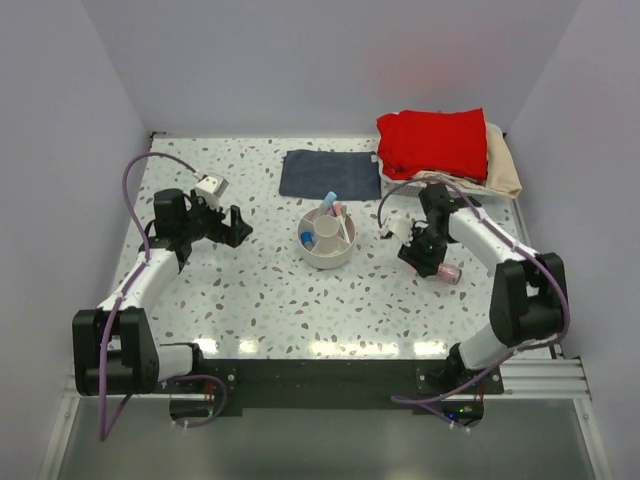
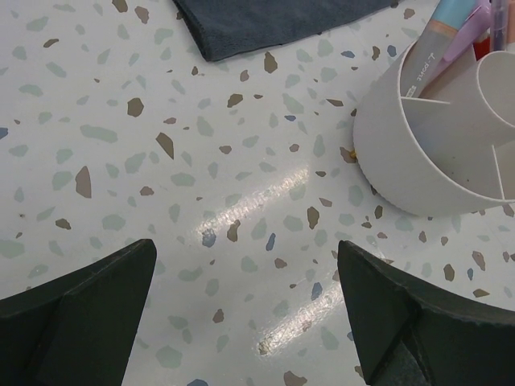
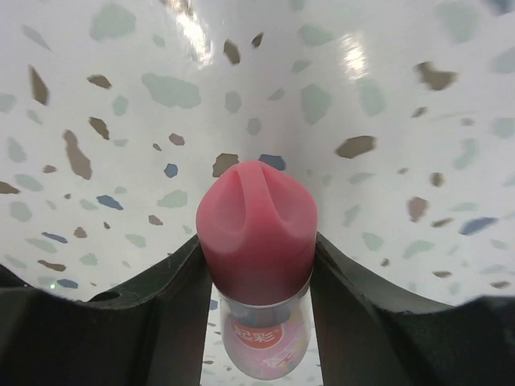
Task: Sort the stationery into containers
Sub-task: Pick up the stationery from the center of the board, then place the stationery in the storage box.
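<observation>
The round off-white divided bowl (image 1: 326,263) stands mid-table and shows at the right of the left wrist view (image 2: 402,153). It holds a blue-capped pen (image 1: 329,199), a pink pen (image 1: 338,209) and a small blue item (image 1: 306,238); pen ends also show in the left wrist view (image 2: 451,32). My right gripper (image 1: 432,260) is to the right of the bowl, low at the table. In the right wrist view it (image 3: 257,241) is shut on a pink-capped clear tube with a red label (image 3: 256,225), which also shows in the top view (image 1: 448,272). My left gripper (image 1: 236,226) is open and empty left of the bowl, with bare table between its fingers (image 2: 247,245).
A folded dark-blue cloth (image 1: 330,173) lies behind the bowl and shows at the top of the left wrist view (image 2: 265,20). A red cloth (image 1: 432,143) and a beige cloth (image 1: 503,165) are at the back right. Pale walls enclose the table.
</observation>
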`<state>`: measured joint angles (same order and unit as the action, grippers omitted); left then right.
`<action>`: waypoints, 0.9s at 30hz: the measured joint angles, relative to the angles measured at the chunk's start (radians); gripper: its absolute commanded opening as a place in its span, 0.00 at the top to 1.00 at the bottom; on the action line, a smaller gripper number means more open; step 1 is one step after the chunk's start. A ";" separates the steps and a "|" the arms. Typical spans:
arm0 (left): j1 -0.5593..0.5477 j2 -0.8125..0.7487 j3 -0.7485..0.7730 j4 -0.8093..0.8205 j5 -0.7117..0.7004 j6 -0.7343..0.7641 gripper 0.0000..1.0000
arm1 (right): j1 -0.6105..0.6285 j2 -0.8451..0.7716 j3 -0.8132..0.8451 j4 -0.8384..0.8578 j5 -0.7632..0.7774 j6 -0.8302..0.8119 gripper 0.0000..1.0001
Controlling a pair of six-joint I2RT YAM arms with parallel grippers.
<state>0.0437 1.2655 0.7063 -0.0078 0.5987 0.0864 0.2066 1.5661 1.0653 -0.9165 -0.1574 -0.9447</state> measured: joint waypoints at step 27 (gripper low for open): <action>0.000 0.045 -0.002 -0.001 0.003 0.005 0.00 | 0.386 -0.167 0.015 1.184 -0.120 0.946 1.00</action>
<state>0.0437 1.3102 0.7044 -0.0090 0.6018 0.0910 0.5930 1.3994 1.0805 0.2680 -0.2771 0.0010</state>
